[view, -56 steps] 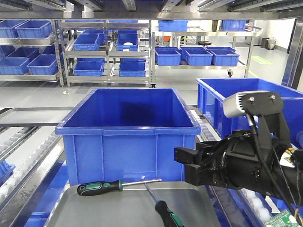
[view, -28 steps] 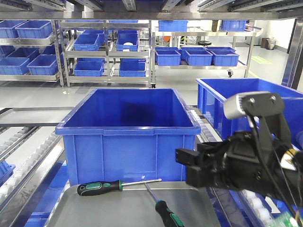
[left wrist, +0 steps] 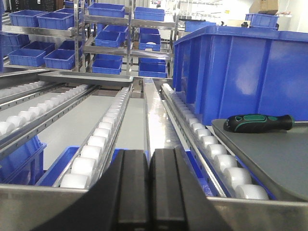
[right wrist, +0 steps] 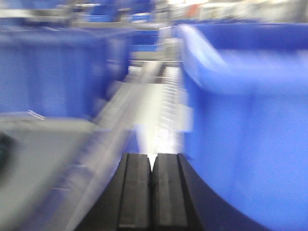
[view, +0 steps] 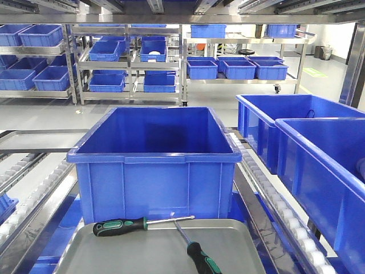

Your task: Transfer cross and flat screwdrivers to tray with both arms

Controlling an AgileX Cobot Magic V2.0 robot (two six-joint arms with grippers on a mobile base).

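Left claw point(left wrist: 148, 192): pads pressed together, clenched on nothing, sitting low beside the roller track point(left wrist: 103, 139) with the tray off to its right. Right claw point(right wrist: 152, 192): also clenched, empty; its view is smeared by motion blur, so you can only make out a blue bin wall point(right wrist: 240, 120) on the right and grey tray surface at lower left. Neither claw shows in the front view.

Both screwdrivers look to be in the grey tray point(view: 137, 251). One screwdriver point(view: 122, 226) lies along the far rim, handle left, shaft pointing right, just in front of the big blue bin point(view: 154, 165). The other screwdriver point(view: 199, 260) lies angled at the near right, handle partly cut off by the frame edge, its shaft running up toward the first one's tip; whether the tips touch you can't tell. In the left wrist view the first handle point(left wrist: 260, 123) rests on the tray by the bin.

Judgement: transfer looks done, step in hand is clearing out. To do it well:
- keep both claws clenched and clear of the tray rim
- pull the left claw back along the rollers, not across the tray, so you don't nudge the handle
- swing the right claw wide of the bin wall; the blur suggests speed, so mind it.
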